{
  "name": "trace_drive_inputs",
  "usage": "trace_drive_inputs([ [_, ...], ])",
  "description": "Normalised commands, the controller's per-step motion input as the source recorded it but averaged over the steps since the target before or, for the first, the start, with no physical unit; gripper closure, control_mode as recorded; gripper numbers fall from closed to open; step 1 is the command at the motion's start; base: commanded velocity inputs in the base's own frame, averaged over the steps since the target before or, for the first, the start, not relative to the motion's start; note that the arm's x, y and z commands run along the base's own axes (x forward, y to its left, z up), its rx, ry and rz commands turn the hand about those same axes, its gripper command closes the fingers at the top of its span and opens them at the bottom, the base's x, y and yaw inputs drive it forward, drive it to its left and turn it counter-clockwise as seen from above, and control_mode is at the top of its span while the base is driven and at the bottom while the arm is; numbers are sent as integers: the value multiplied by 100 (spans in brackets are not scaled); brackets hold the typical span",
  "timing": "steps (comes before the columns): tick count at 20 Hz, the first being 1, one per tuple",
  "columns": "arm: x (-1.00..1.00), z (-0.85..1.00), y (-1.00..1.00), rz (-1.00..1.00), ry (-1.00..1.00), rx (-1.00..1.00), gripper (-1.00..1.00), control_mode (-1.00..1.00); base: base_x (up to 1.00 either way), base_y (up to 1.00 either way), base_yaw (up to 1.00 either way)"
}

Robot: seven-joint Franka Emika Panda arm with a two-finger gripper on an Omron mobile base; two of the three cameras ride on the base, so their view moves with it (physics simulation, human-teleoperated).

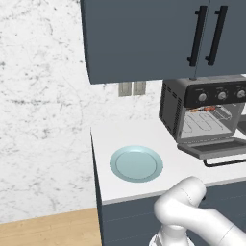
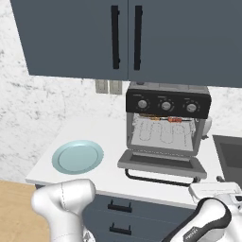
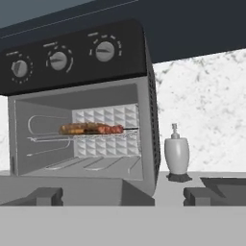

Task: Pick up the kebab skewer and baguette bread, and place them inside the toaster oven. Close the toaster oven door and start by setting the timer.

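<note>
Flanking the bottom of the hand view, the 2 dark fingers (image 3: 45, 196) of our gripper (image 3: 122, 197) are standing spread wide apart and pinching nothing. We are looking past them straight into the toaster oven (image 3: 149, 120), whose door (image 3: 86, 190) is lying dropped open just below and ahead of the fingertips.

Inside, the kebab skewer (image 3: 91, 129) is resting on the wire rack (image 3: 81, 138), its long axis running side to side across the cavity, stick end pointing toward the right wall. We judge the skewer step done. We are not making out the baguette bread on the rack beside it, and we cannot tell where it is lying.

Above the cavity, 3 knobs (image 3: 57, 60) are sitting on the black panel. On the counter (image 1: 168, 144) left of the oven, a pale blue plate (image 1: 136, 163) is holding nothing. To the right of the oven, a grey soap dispenser (image 3: 176, 153) is standing near it.
</note>
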Motion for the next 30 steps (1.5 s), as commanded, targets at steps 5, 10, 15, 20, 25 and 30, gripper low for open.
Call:
trace_drive_inputs([
  [5, -1, -25, -8, 0, 0, 0, -100, -100, 0, 0, 0],
  [10, 0, -35, -9, 0, -1, 0, -100, -100, 0, 0, 0],
  [15, 27, -5, -17, 0, 0, 0, -100, -100, 0, 0, 0],
  [20, 37, 0, -14, 0, 0, 0, -100, -100, 0, 0, 0],
  [25, 27, 0, -8, 0, 0, 0, -100, -100, 0, 0, 0],
  [30, 17, 4, -4, 0, -4, 0, -100, -100, 0, 0, 0],
])
